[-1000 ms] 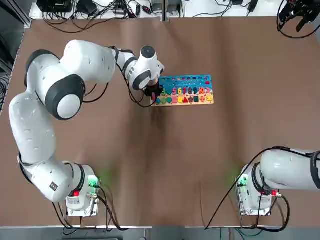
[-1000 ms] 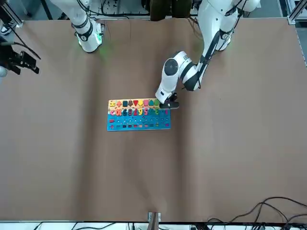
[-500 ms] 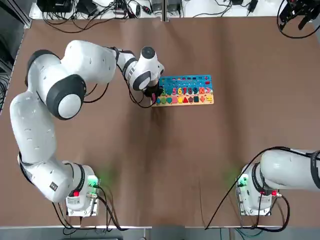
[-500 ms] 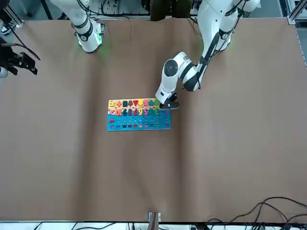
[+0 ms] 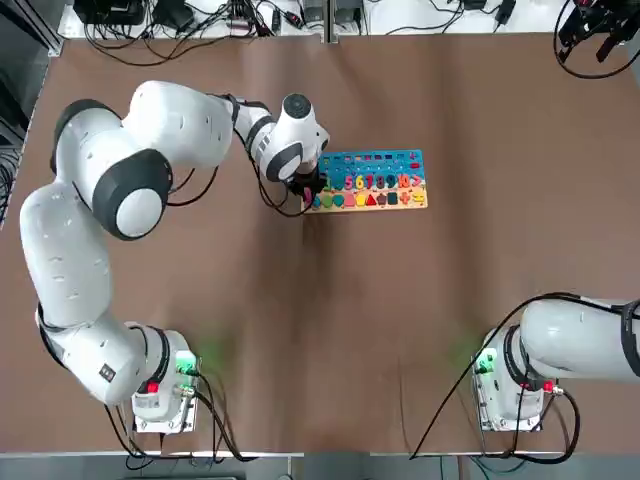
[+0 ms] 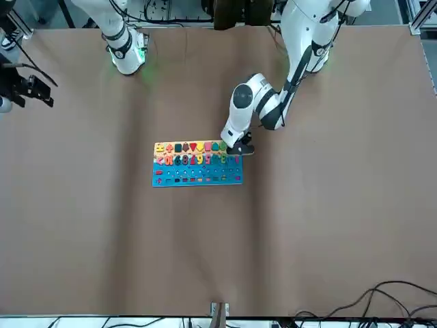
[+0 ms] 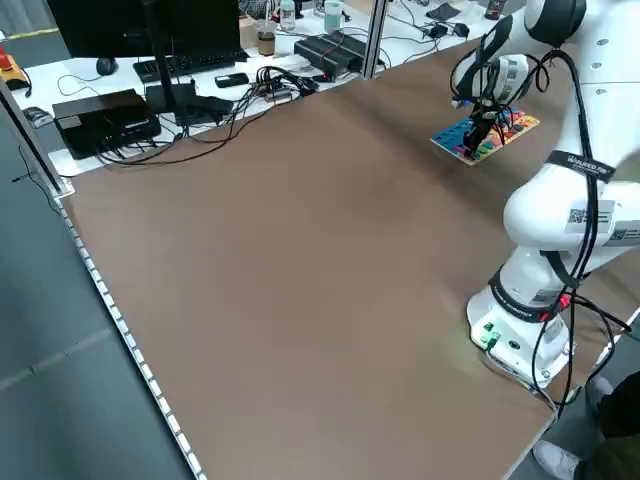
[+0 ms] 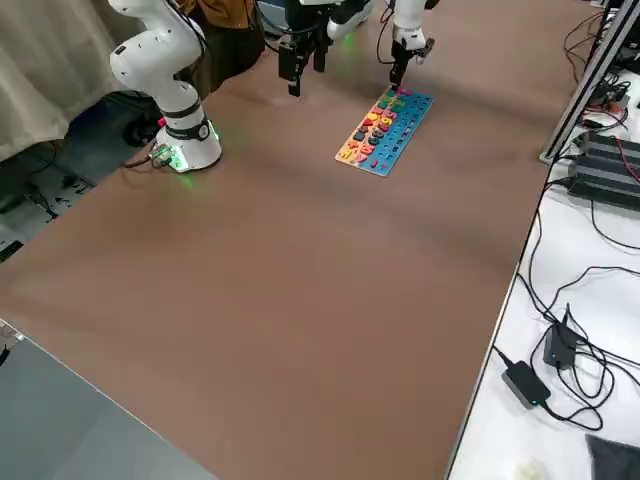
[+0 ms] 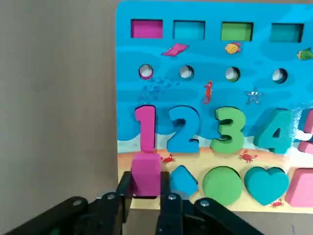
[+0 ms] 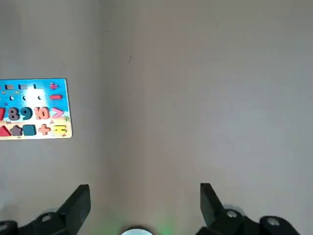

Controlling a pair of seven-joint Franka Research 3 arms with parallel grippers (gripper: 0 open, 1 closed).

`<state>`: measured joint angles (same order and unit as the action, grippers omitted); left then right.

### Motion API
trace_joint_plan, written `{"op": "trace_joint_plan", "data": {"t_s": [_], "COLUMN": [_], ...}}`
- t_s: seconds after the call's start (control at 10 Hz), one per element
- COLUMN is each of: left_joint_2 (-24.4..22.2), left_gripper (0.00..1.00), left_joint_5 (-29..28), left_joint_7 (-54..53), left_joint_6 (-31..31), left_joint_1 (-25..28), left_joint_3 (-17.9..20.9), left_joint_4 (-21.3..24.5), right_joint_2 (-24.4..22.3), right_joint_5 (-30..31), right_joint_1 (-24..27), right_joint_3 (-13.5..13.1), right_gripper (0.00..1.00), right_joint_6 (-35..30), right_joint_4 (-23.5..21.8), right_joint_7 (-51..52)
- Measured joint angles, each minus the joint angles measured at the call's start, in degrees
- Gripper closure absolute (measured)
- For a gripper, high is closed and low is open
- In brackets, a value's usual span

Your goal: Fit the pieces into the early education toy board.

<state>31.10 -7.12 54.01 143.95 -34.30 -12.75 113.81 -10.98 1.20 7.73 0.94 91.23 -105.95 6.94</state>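
The early education toy board point(image 5: 372, 180) lies flat at the middle of the table's far half, its blue part away from the arms' bases and its tan strip towards them. My left gripper point(image 5: 308, 186) stands at the board's left end, shut on a pink piece point(image 9: 145, 172). That piece sits upright over the left end of the tan strip, just below the pink number 1 point(image 9: 145, 128) and beside a blue diamond point(image 9: 182, 180). Whether it rests in its slot I cannot tell. My right gripper point(image 5: 598, 24) hangs open and empty at the table's far right corner, well away from the board point(image 10: 34, 109).
Coloured numbers and shapes fill the board's point(image 6: 196, 165) two rows nearest the arm bases. Cables and power boxes point(image 8: 606, 160) lie on the white bench beyond the table's far edge. Bare brown tabletop point(image 5: 330, 320) stretches between the board and the arm bases.
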Motion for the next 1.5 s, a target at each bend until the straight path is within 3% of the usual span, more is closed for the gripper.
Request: {"op": "trace_joint_plan", "data": {"t_s": [1.5], "left_joint_2": [0.0], "left_gripper": [0.74], "left_joint_5": [0.0], "left_joint_7": [0.0], "left_joint_6": [-1.4], "left_joint_1": [-0.2], "left_joint_3": [-0.5], "left_joint_4": [0.2], "right_joint_2": [2.4], "right_joint_5": [0.0], "right_joint_1": [0.0], "right_joint_3": [-0.1], "right_gripper": [0.01], "right_joint_6": [0.5], "right_joint_4": [1.6], "right_joint_7": [0.0]}}
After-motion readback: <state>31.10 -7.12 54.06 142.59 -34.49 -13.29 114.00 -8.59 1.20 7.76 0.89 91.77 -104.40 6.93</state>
